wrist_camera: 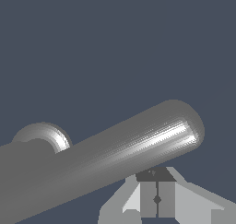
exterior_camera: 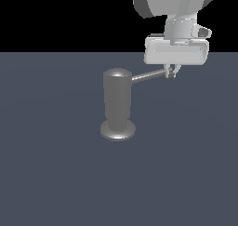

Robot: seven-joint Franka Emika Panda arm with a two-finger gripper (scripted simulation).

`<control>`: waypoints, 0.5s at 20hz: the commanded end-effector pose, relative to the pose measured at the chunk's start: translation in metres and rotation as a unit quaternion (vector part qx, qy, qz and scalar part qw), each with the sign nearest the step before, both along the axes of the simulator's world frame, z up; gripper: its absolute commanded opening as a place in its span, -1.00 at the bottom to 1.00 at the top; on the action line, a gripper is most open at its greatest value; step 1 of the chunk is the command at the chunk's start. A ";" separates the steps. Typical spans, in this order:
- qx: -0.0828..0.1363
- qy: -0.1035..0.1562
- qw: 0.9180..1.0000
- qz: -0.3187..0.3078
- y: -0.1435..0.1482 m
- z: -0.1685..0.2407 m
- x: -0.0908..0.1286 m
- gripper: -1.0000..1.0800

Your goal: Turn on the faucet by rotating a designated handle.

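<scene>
The faucet (exterior_camera: 117, 104) is a glossy dark grey upright cylinder on a wider round base, standing mid-floor in the exterior view. Its handle (exterior_camera: 148, 75), a thin straight rod, sticks out from the cylinder's top toward the exterior view's right. My gripper (exterior_camera: 172, 73) hangs from above right at the rod's free tip. In the wrist view the handle (wrist_camera: 138, 144) fills the frame close up, with the faucet's rounded top (wrist_camera: 44, 133) behind it. My gripper (wrist_camera: 156, 193) is shut, its fingers pressed together with nothing between them, right beside the rod near its tip. Whether they touch the rod is unclear.
A flat dark blue-grey floor (exterior_camera: 56, 174) spreads all around the faucet. My arm's white hand and wrist (exterior_camera: 175, 50) hang over the handle's tip at the exterior view's upper right. No other object shows.
</scene>
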State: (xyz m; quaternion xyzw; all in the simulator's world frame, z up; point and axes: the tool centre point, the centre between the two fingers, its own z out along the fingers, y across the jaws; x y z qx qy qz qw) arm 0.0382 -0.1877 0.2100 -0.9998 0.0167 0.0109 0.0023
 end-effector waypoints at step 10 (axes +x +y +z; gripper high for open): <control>-0.002 -0.010 1.000 0.004 0.009 0.006 0.041 -1.00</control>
